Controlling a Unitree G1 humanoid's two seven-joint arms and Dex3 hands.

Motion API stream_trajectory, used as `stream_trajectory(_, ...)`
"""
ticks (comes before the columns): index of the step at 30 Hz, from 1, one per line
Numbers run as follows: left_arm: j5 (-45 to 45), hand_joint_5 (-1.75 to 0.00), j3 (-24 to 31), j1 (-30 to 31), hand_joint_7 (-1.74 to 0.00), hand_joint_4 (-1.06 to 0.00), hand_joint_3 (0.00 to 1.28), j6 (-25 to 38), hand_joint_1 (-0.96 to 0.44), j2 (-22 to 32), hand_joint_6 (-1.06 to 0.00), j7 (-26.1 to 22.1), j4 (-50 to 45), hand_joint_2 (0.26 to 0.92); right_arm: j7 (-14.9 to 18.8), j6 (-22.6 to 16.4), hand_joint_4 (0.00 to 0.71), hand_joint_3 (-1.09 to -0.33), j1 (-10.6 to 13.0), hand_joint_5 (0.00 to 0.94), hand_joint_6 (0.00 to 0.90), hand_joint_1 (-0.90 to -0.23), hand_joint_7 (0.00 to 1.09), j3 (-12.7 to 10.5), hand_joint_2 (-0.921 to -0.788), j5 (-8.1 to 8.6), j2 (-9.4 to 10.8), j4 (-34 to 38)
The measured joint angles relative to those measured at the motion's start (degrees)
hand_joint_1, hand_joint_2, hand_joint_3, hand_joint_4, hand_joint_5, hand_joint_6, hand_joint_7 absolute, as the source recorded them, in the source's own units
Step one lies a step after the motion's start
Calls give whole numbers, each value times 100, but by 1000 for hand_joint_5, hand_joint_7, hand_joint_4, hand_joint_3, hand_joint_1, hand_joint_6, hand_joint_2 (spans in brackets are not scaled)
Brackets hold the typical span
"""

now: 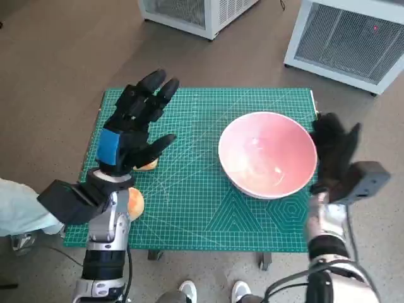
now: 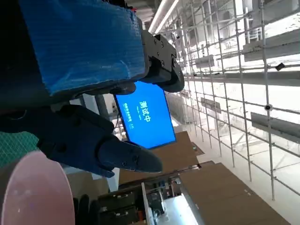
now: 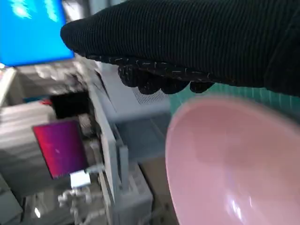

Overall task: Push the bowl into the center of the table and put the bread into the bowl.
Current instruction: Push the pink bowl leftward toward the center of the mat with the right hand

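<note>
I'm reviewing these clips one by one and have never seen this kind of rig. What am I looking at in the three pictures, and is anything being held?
This is a humanoid robot at a small table. The head view looks steeply down from a camera on its head. Its left hand, black with blue tape on the back, hovers with fingers spread over the left part of the green cutting mat. Its right hand, in a black knitted glove, stands open beside the far right side of the pink bowl, which sits right of the mat's middle. The bread lies near the left forearm, partly hidden by it. Neither hand holds anything.

The other two pictures come from cameras behind each wrist. The left wrist view shows the taped hand and the room beyond; the right wrist view shows the glove above the bowl's rim.
</note>
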Motion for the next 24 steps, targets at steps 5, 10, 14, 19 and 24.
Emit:
stream_trajectory(5, -18, 0, 18, 93, -357, -366, 173, 29, -509, 55, -267, -2, -123, 921, 90, 168, 238, -904, -121, 0, 196, -585, 282, -90, -921, 128, 172, 35)
stream_trajectory(10, -18, 0, 67, 187, -351, -366, 172, 46, -511, 115, -270, 9, -230, 921, 202, 319, 235, -909, -251, 0, 201, -578, 276, -207, -921, 248, 322, 65)
stream_trajectory(14, -18, -2, 113, 267, -344, -369, 170, 63, -514, 145, -274, 25, -352, 921, 272, 424, 234, -912, -353, 0, 200, -571, 269, -309, -921, 366, 425, 71)
stream_trajectory(19, -18, -2, 155, 372, -336, -369, 169, 111, -517, 182, -277, 45, -497, 921, 338, 546, 233, -917, -518, 0, 205, -564, 266, -416, -921, 485, 571, 85)
stream_trajectory(24, -16, -2, 188, 450, -327, -370, 168, 160, -519, 217, -281, 90, -585, 921, 410, 616, 232, -907, -683, 0, 217, -560, 264, -506, -921, 579, 709, 96)
